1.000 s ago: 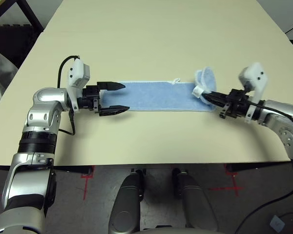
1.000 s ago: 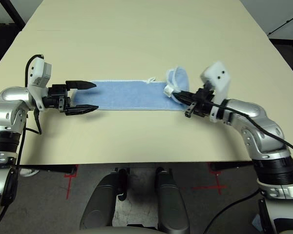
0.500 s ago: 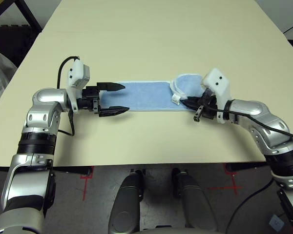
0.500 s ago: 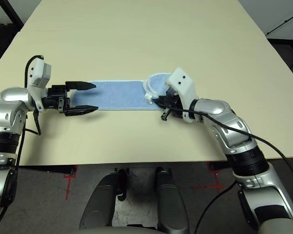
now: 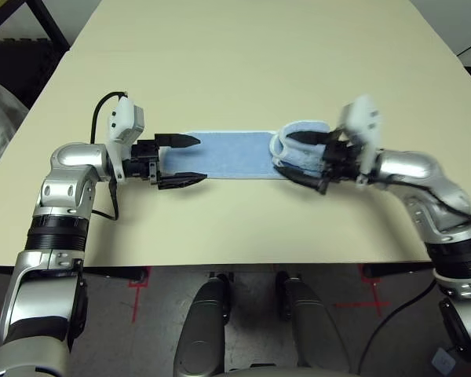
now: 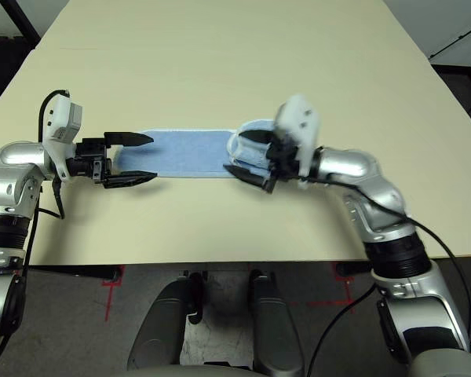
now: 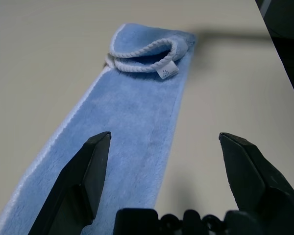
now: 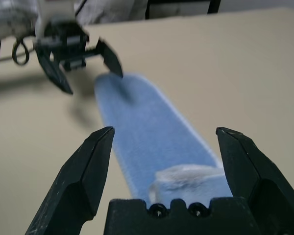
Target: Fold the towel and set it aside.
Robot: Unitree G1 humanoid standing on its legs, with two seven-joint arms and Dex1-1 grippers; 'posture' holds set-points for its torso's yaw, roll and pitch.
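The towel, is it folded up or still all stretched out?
Only partly folded. The towel lies as a long flat strip on the table, with just its right end turned back over itself in a short, puffy flap.

- The towel [image 5: 235,154] lies on the table [image 5: 243,63] as a long strip running left to right, nearer the front edge than the far one.
- Its right end is folded back on top of the strip.
- The left gripper [image 5: 184,160] sits at the strip's left end, its fingers straddling that end.
- The right gripper [image 5: 301,157] hangs at the folded right end, one finger behind the fold, one before it.
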